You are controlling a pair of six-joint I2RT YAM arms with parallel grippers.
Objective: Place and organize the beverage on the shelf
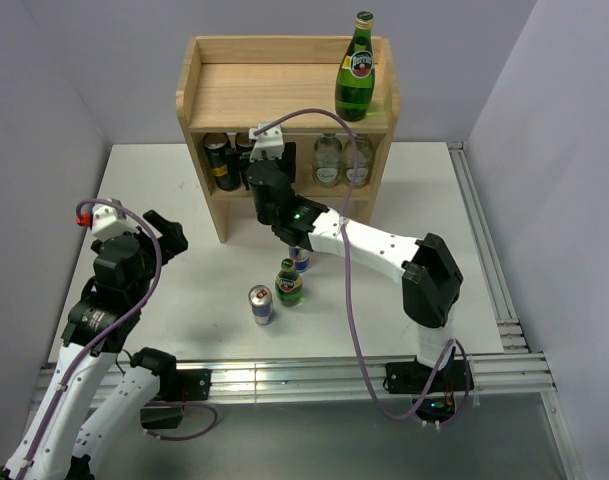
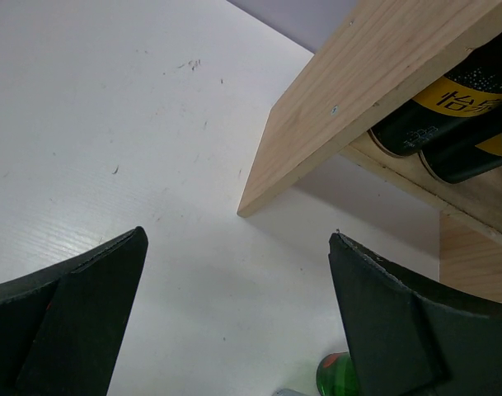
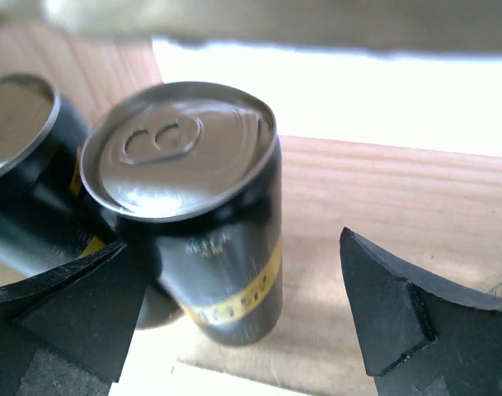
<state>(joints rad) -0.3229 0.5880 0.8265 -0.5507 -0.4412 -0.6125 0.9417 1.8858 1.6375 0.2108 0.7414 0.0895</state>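
Two black-and-gold cans (image 3: 193,206) stand on the lower tier of the shelf (image 1: 284,90). Our right gripper (image 3: 234,243) is spread wide around the nearer one, not holding it; if we withdraw crooked, a finger (image 3: 61,313) could tip it. Our left gripper (image 2: 236,235) is wide too, empty.

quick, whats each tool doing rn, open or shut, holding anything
left tool: open, empty
right tool: open, straddling the black-and-gold can standing on the shelf, not clamped on it
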